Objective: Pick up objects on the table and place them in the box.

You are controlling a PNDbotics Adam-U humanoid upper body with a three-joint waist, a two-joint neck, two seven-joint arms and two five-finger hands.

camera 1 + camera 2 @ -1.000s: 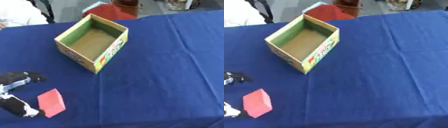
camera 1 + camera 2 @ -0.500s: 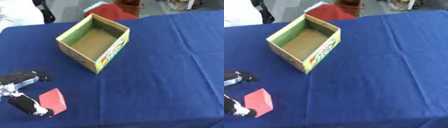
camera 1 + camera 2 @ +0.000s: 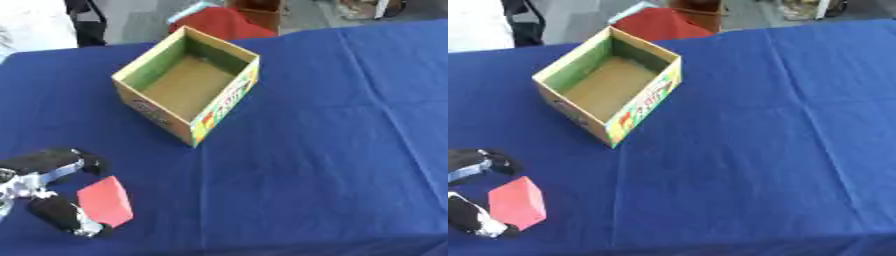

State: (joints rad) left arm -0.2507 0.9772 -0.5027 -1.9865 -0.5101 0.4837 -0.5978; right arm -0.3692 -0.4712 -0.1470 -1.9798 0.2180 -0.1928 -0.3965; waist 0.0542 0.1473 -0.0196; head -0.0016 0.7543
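A red block (image 3: 105, 201) lies on the blue tablecloth near the front left. My left hand (image 3: 39, 172) is around it: the curled upper fingers (image 3: 61, 159) sit just behind the block with a small gap, and the thumb (image 3: 63, 218) touches its near-left edge. The block is between them, not pinched. The open cardboard box (image 3: 194, 131), green inside with a printed side wall, stands behind and to the right of the hand, and its brown floor is bare. My right hand shows in neither view.
The blue-covered table (image 3: 332, 130) stretches to the right of the box. Beyond its far edge there are a red object (image 3: 214, 22) and part of a person in white (image 3: 31, 22) at the top left. The table's front edge runs just below the hand.
The left hand has crept a little to the right, and its thumb and fingers are still wide open around the red block. The block and box have barely shifted.
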